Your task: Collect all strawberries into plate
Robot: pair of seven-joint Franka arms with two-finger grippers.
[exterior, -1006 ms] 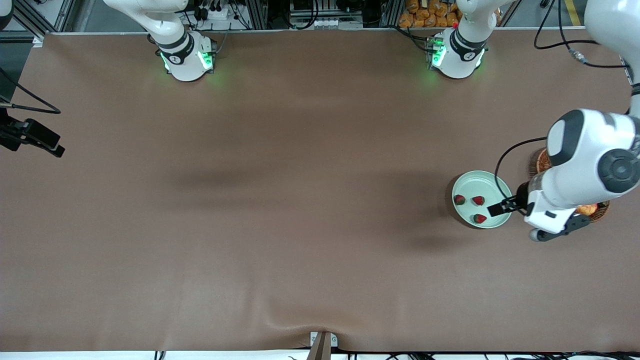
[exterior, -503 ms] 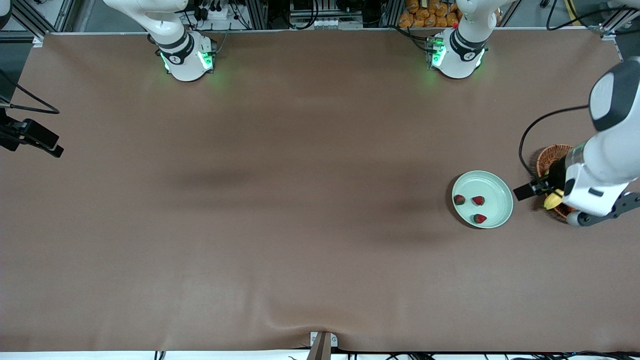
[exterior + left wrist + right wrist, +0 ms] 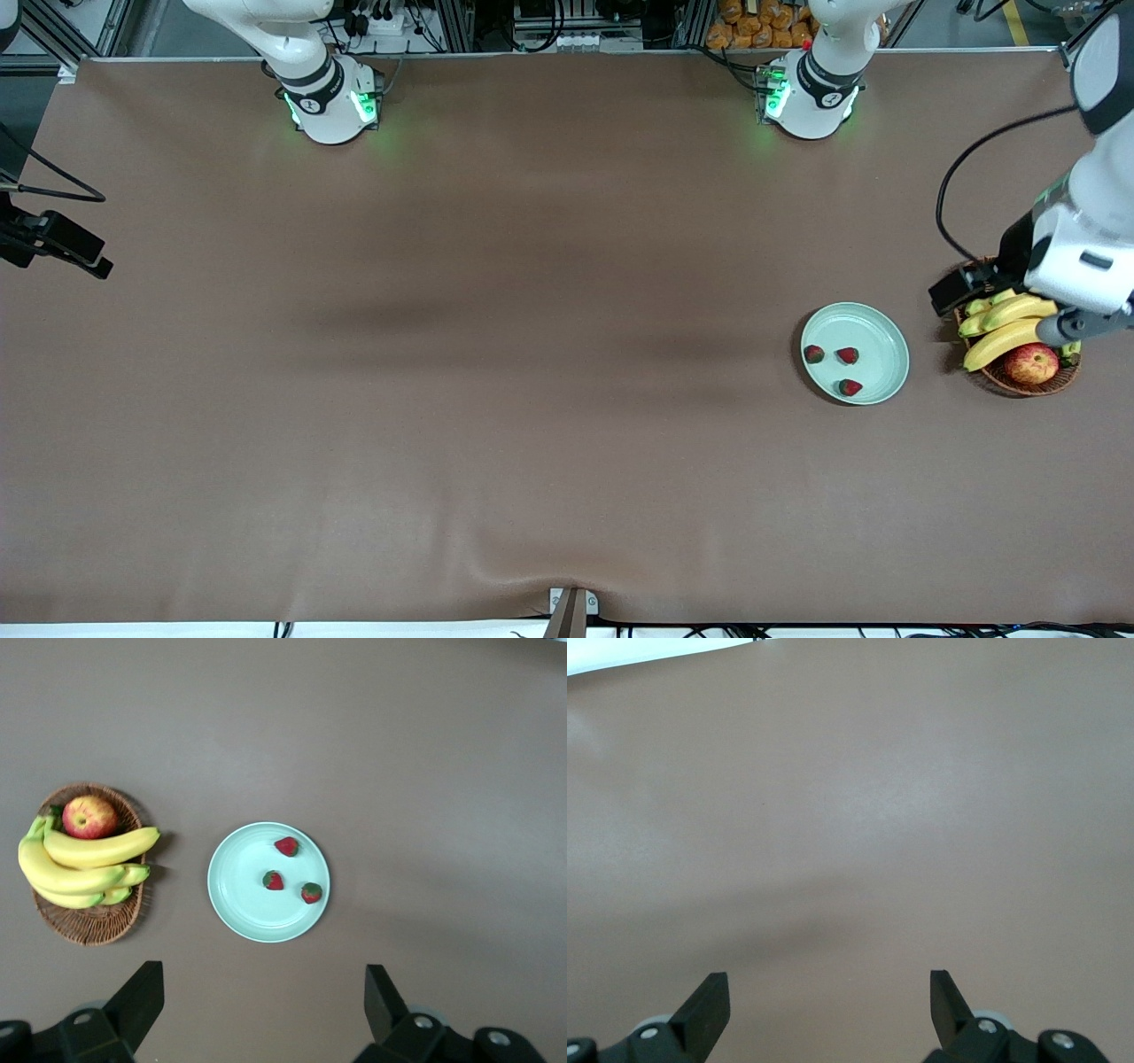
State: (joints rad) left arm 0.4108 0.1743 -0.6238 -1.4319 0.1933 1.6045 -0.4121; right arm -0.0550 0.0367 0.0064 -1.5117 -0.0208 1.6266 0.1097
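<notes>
You have all three strawberries (image 3: 834, 363) lying on the pale green plate (image 3: 889, 354), toward the left arm's end of the brown worktop (image 3: 496, 354). Just beside the plate sits a wicker basket (image 3: 1019, 385) with bananas (image 3: 1001, 323) and an apple (image 3: 1031, 362). Your left pincer (image 3: 266, 1010) hangs above the basket's edge, spread wide and holding nothing. Your right pincer (image 3: 830, 1010) waits over bare worktop, also wide and empty.
</notes>
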